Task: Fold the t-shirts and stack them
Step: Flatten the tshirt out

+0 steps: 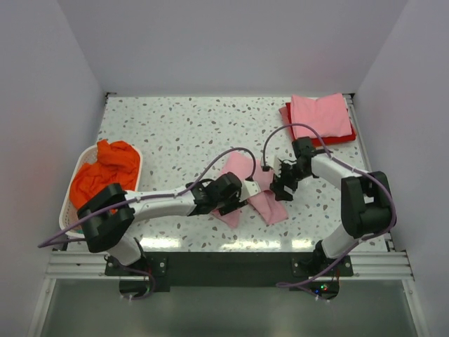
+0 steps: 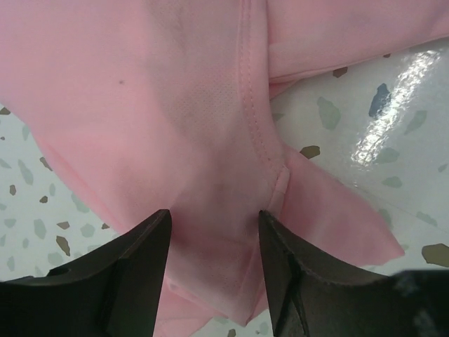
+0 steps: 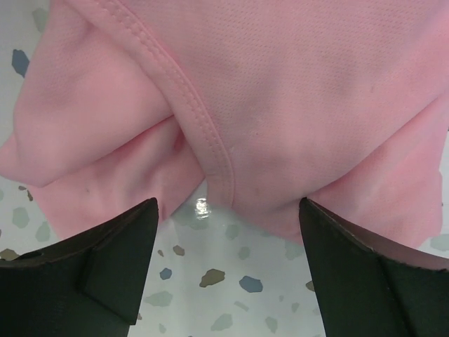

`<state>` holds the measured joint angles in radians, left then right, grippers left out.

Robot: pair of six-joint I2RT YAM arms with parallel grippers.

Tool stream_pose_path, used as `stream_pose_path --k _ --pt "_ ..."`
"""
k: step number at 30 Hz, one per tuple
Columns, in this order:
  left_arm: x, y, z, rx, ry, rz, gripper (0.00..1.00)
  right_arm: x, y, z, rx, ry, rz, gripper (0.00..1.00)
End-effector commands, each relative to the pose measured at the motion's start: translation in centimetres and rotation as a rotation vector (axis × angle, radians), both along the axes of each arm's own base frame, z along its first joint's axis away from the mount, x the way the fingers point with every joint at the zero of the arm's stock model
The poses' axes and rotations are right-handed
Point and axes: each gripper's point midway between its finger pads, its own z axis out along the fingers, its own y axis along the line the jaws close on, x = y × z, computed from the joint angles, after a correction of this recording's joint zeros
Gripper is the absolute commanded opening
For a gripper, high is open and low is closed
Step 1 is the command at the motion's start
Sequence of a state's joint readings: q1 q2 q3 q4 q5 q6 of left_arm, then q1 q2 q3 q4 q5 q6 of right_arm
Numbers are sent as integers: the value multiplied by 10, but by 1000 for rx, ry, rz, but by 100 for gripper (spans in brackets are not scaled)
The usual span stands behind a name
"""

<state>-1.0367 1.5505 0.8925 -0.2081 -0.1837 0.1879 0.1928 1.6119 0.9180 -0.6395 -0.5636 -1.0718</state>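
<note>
A light pink t-shirt (image 1: pixel 261 203) lies crumpled at the table's middle. My left gripper (image 1: pixel 240 199) is low over its left part. In the left wrist view the gripper (image 2: pixel 212 214) is open, its dark fingers (image 2: pixel 140 270) straddling a fold of the pink t-shirt (image 2: pixel 175 105) by a stitched seam. My right gripper (image 1: pixel 282 184) hangs at the shirt's right edge. It (image 3: pixel 226 203) is open over bare table, the pink t-shirt's hem (image 3: pixel 203 133) just beyond the tips. A folded pink t-shirt (image 1: pixel 321 114) rests on a folded red one (image 1: pixel 335 137) at back right. An orange t-shirt (image 1: pixel 105 172) fills the basket.
The white slotted laundry basket (image 1: pixel 78 163) stands at the left edge of the speckled table (image 1: pixel 182 133). White walls close the table in on three sides. Purple cables loop above both arms.
</note>
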Motion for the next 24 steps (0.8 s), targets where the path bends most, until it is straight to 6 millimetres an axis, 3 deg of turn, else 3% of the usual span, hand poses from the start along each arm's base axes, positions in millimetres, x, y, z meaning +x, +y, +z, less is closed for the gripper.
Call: stream_pose_path --k 1,5,7,8,9,11,12,14,18,19,24 --pt "13 -13 1 5 -40 2 57 27 8 11 2 -88 -26 84" --pt "11 -11 -5 17 -25 12 52 31 8 1 -61 -95 -42 73" --pt "12 -10 -2 7 -35 23 47 33 10 -2 -76 -89 -51 60" --pt "13 -11 1 -2 -41 26 34 33 11 -2 -78 -80 -53 54" --pt "14 -11 5 -11 -47 28 27 34 12 -1 -81 -77 -54 41" --pt "13 -10 9 -23 -46 33 17 34 11 0 -85 -71 -71 26" --pt "12 -11 12 -30 -46 32 13 37 11 4 -87 -76 -81 11" --pt "11 -11 24 -63 -52 38 0 37 10 13 -89 -69 -110 0" --pt "7 -12 56 -147 -72 35 0 56 7 58 -94 -137 -206 0" --pt "5 -15 72 -193 -77 26 0 52 3 67 -110 -127 -224 0" --pt "-10 -30 131 -364 -71 -44 0 60 -10 153 -74 -298 -330 0"
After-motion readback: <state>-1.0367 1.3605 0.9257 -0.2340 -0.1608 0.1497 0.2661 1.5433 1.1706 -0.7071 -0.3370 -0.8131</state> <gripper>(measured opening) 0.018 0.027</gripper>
